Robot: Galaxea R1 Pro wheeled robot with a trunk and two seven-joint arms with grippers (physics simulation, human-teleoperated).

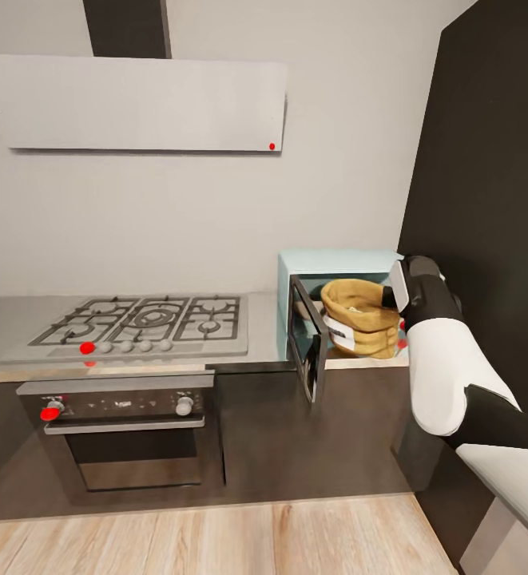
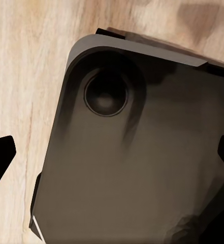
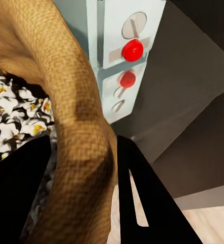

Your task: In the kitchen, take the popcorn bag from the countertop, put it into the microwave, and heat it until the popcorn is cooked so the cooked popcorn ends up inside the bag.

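Right gripper (image 3: pixel 86 193) jaws clamp popcorn bag (image 1: pixel 361 318) rim at open microwave (image 1: pixel 339 263) mouth, cavity straight ahead; left gripper (image 2: pixel 112 152) jaws spread, idle.

Right arm (image 1: pixel 439 375) outstretched, its hand (image 3: pixel 99 193) clamped on something; left hand's fingertips (image 2: pixel 0 157) spread wide, downward-pointing.

Dark rounded robot base (image 2: pixel 142 168) over pale wooden floor (image 2: pixel 25 76), fingertips (image 2: pixel 0 155) apart.

microwave (image 1: pixel 337 263) mouth: blocked by bag (image 1: pixel 361 318) and right hand (image 3: pixel 76 203) | open door (image 1: pixel 309 345): juts forward | table (image 1: pixel 264 319) between hob (image 1: pixel 140 319) and microwave: free
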